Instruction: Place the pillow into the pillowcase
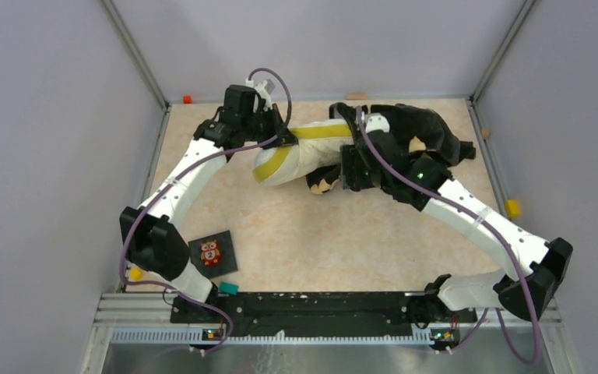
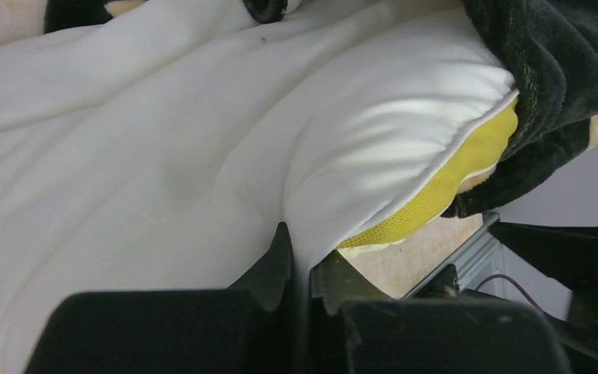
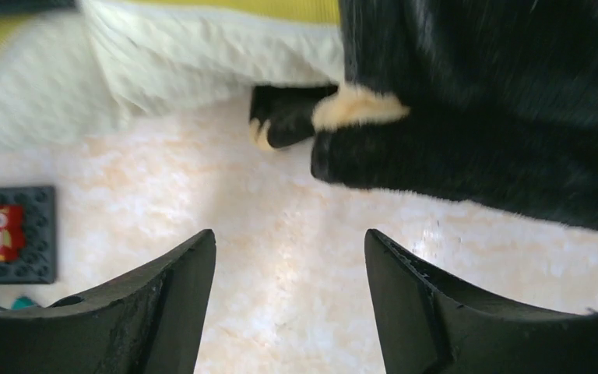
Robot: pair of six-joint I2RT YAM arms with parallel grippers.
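The white pillow (image 1: 300, 156) with its yellow band lies at the back middle, its right part inside the black pillowcase (image 1: 424, 128). My left gripper (image 1: 269, 132) is shut on a fold of the pillow's white fabric (image 2: 202, 156); the yellow band (image 2: 452, 183) runs under the black pillowcase (image 2: 561, 70). My right gripper (image 1: 356, 167) is open and empty, held above the table just in front of the pillowcase's lower edge (image 3: 498, 117). The pillow (image 3: 202, 62) shows at the top left of the right wrist view.
A small dark owl card (image 1: 212, 253) lies at the near left and shows in the right wrist view (image 3: 8, 232). Small coloured blocks sit by the walls: orange (image 1: 188, 99), yellow (image 1: 512, 208) and yellow (image 1: 135, 273). Grey walls enclose the table (image 1: 319, 241).
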